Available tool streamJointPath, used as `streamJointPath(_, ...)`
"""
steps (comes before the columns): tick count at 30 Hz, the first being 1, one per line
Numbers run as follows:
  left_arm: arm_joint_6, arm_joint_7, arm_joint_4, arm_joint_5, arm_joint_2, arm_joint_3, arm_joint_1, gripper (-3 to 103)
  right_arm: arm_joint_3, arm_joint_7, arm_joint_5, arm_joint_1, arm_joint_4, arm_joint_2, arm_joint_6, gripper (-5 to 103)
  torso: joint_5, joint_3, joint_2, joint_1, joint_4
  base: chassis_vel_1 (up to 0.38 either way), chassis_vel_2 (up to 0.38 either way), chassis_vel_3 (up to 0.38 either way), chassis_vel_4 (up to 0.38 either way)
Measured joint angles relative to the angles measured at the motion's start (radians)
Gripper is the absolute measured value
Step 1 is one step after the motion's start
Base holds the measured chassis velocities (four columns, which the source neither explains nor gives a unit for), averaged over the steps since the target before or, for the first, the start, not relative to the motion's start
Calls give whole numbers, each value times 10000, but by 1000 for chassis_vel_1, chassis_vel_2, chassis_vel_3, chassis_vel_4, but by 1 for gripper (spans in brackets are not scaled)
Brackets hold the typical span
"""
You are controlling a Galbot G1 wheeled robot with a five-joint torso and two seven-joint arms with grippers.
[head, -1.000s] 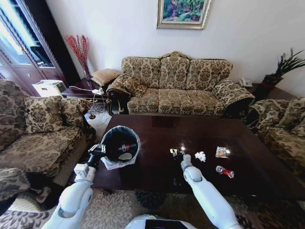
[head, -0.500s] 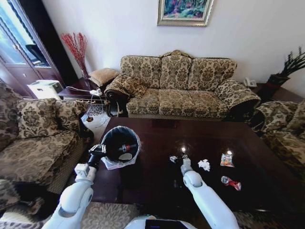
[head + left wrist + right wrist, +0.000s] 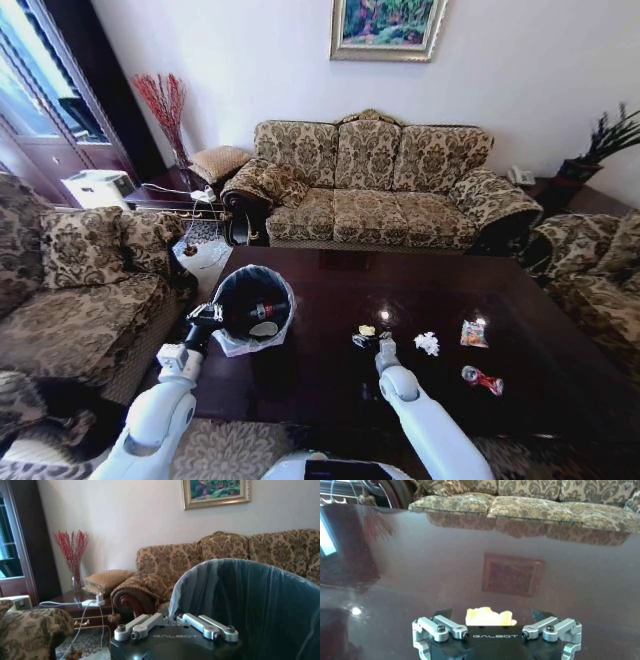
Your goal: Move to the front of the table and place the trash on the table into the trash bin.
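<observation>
The right gripper (image 3: 491, 619) stands wide open astride the yellow scrap (image 3: 489, 617) on the table (image 3: 330, 290), near its front middle. It should close squarely and lift straight up. The left gripper (image 3: 212, 318) is clamped on the bin (image 3: 253, 305) at the table's left end.

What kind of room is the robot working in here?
Most likely a home living room. A patterned three-seat sofa stands against the wall beneath a framed painting, matching armchairs flank a glossy dark coffee table, and a vase of red branches stands in the corner.
</observation>
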Motion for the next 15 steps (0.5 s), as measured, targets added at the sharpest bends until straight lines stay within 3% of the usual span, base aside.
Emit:
streamJointPath(4, -6, 1, -3, 40, -17, 12, 23, 3, 47, -24, 11, 40, -152, 124, 31, 102, 0, -1, 1, -6, 1, 0, 0, 0, 0)
streamJointPath(6, -6, 1, -8, 43, -21, 16, 24, 3, 49, -28, 12, 42, -161, 136, 31, 98, 0, -2, 1, -7, 2, 0, 0, 0, 0)
streamJointPath(10, -7, 2, -29, 57, -23, 22, 25, 3, 124, -57, 27, 71, -258, 221, 40, 77, 0, -1, 0, -5, 2, 0, 0, 0, 0)
streamJointPath(15, -7, 2, -29, 56, -19, 21, 11, 3, 193, -157, -5, 71, -410, 232, 143, 66, 0, -2, 1, -5, 1, 0, 0, 0, 0)
